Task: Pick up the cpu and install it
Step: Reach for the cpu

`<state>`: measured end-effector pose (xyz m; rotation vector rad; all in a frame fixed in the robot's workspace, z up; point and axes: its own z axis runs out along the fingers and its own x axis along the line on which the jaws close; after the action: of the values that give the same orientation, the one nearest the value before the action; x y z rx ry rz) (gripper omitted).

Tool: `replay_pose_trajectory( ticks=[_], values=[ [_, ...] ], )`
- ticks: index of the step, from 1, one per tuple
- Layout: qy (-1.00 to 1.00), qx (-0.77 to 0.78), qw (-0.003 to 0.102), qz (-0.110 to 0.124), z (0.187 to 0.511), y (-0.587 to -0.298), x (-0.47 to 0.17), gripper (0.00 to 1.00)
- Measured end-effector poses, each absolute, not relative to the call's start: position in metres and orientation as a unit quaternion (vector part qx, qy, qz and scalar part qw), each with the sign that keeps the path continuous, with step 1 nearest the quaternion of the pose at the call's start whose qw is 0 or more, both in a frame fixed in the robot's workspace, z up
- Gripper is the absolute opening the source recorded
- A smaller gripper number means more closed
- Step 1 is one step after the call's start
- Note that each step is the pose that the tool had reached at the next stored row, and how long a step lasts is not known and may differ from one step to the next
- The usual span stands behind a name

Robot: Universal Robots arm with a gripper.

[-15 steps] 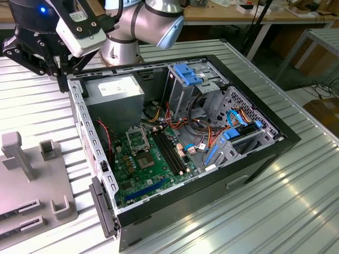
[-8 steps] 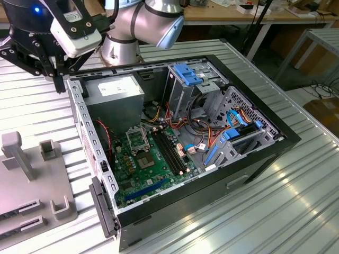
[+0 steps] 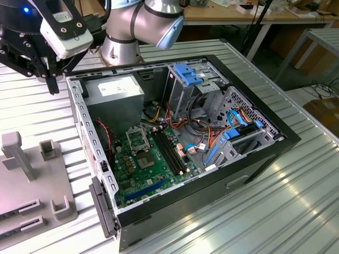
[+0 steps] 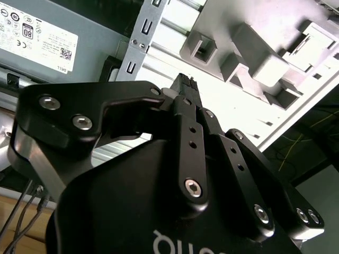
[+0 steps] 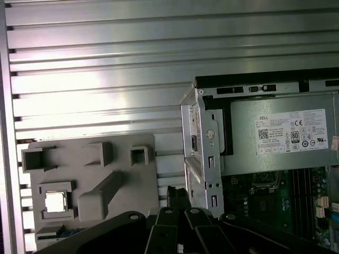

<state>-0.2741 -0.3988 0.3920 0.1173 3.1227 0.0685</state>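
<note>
At the exterior view's far left, my gripper [image 3: 52, 84] hangs over the slatted table [image 3: 296, 211], just outside the open computer case [image 3: 201, 203] and near its power supply [image 3: 114, 90]. The grey fixture tray [image 3: 26, 188] lies on the table at the exterior view's left, beside the case. The green motherboard [image 3: 153, 172] lies on the case floor, with the socket frame [image 3: 136, 140] on it near the power supply.

In the second wrist view I see the gripper [image 4: 185, 84] tips meeting: closed, nothing held. They are above the table between the tray [image 4: 249, 53] and the case wall.

In the first wrist view the cpu [image 5: 55, 201] sits flat in a square pocket of the tray [image 5: 122, 159], silvery top up. It is well apart from the gripper [image 5: 177, 193] and untouched. The tray lies just beside the case [image 5: 206, 153].
</note>
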Motion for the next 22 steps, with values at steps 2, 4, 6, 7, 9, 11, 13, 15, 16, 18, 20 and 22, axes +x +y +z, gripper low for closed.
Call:
replay_pose_trajectory(
  ticks=[2,4,6,7,9,11,13,15,16,18,20,22],
  values=[
    [0.999,0.038,0.008,0.022,0.392,-0.399,-0.276,0.11],
    [0.999,0.038,0.008,0.022,0.392,-0.399,-0.278,0.11],
    [0.999,0.038,0.007,0.022,0.392,-0.399,-0.281,0.11],
    [0.999,0.038,0.007,0.022,0.392,-0.399,-0.282,0.11],
    [0.999,0.038,0.007,0.022,0.392,-0.399,-0.284,0.11],
    [0.999,0.037,0.007,0.022,0.392,-0.399,-0.286,0.11],
    [0.999,0.038,0.007,0.022,0.392,-0.399,-0.288,0.11],
    [0.999,0.038,0.007,0.022,0.392,-0.399,-0.289,0.11],
    [0.999,0.038,0.007,0.022,0.392,-0.399,-0.291,0.11],
    [0.999,0.038,0.007,0.022,0.392,-0.399,-0.293,0.11],
    [0.999,0.038,0.006,0.022,0.392,-0.399,-0.295,0.11],
    [0.999,0.038,0.006,0.022,0.392,-0.399,-0.297,0.11]
  ],
)
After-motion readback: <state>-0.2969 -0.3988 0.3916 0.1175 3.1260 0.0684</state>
